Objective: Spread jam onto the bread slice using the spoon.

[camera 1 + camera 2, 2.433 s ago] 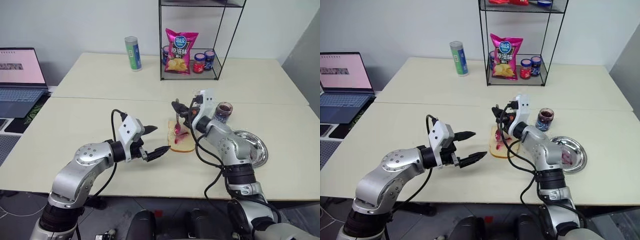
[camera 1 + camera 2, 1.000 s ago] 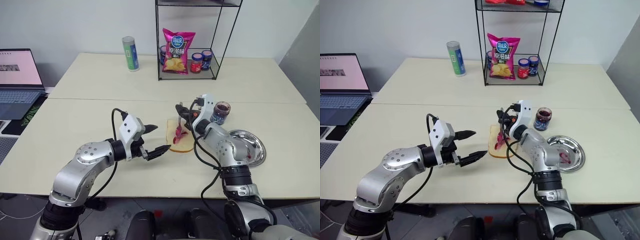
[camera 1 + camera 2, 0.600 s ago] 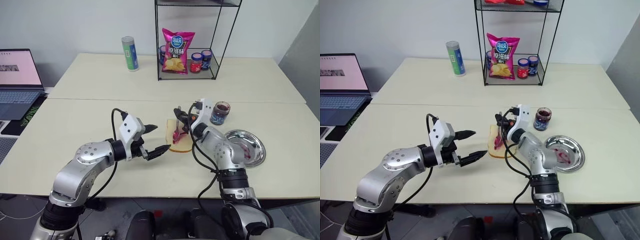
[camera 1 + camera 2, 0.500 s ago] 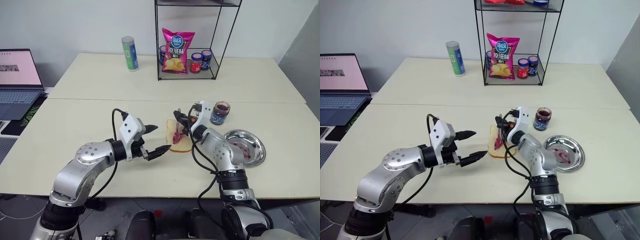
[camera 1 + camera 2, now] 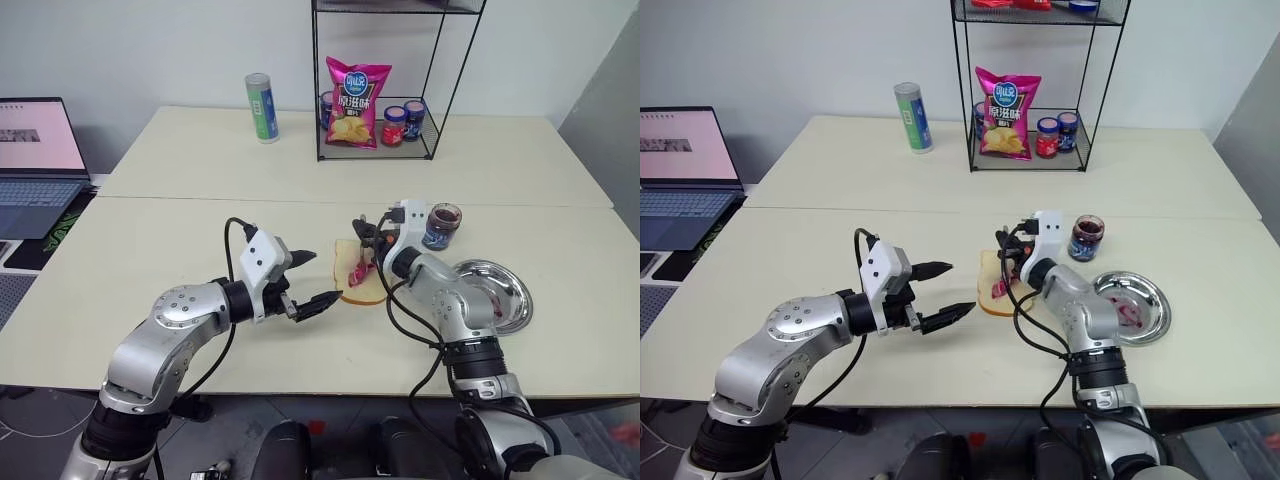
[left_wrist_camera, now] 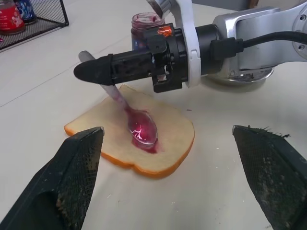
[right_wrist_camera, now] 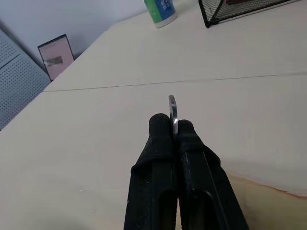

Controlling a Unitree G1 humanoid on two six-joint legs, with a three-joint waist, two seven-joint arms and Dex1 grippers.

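Pale tan squarish bread slice (image 5: 361, 285) lies mid-table (image 5: 150, 250) in the head view, the right gripper (image 5: 366, 237) at its one o'clock corner, the left gripper (image 5: 312, 280) spread wide at its nine o'clock. From the left wrist, the slim silver spoon (image 6: 125, 109) slants down, its bowl in glossy red jam (image 6: 143, 134) at the bread's centre. From the right wrist, black fingers (image 7: 163, 132) pinch the spoon's handle tip.

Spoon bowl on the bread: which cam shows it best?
Left wrist view: the spoon bowl lies red-smeared on the bread slice. Eye views show it small and far. Right wrist view shows just the handle end past the fingers.
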